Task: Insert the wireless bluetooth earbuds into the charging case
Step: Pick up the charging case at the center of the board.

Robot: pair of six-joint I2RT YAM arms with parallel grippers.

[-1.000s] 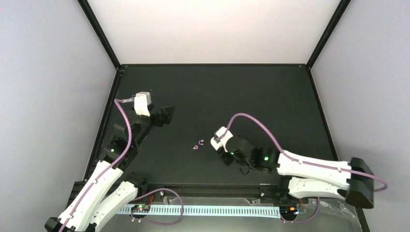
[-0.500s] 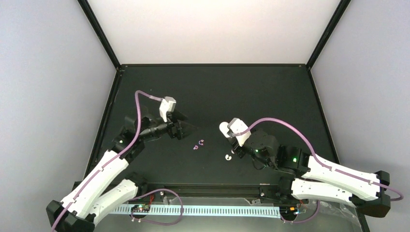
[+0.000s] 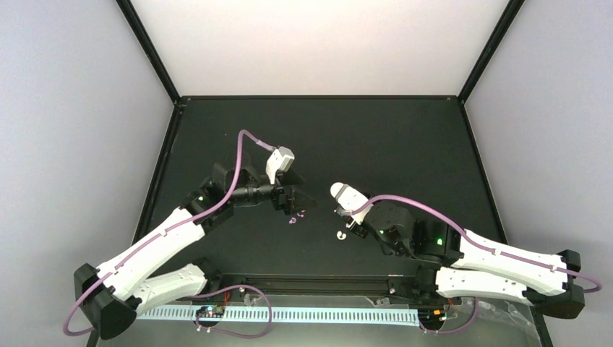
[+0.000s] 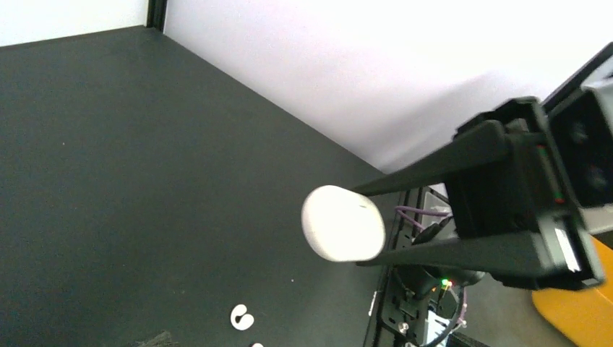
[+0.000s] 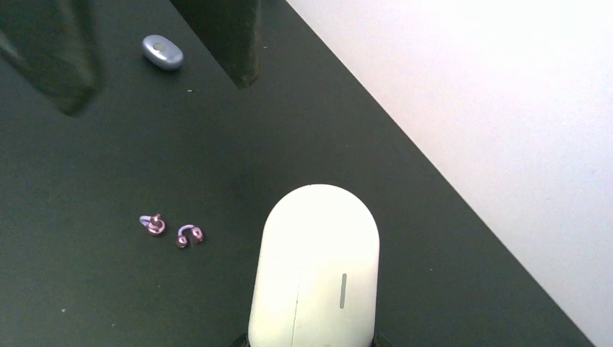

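Holding the case [image 5: 314, 267] by the end nearest its palm, the right gripper [image 3: 353, 207] is closed on it, and the case's long axis runs out past those fingertips toward the left gripper [image 3: 293, 196]. The left fingers are spread wide with nothing between them. In their own camera the case shows end-on, straight ahead of the tips, so its length lines up with theirs. From overhead a gap separates tips and case: near, not touching.

The case is glossy white, pill-shaped and shut, with a seam down its side and a short grey dash on its face. Four earbuds [image 5: 189, 234] lie on the table [image 3: 405, 144], tiny curled things, two pinkish-lavender, just beside each other, and two white. The pinkish-lavender ones sit just beside the left fingertips and off to the left of the right fingers. The left arm looks nearer to them, and the lid probably has to open first.
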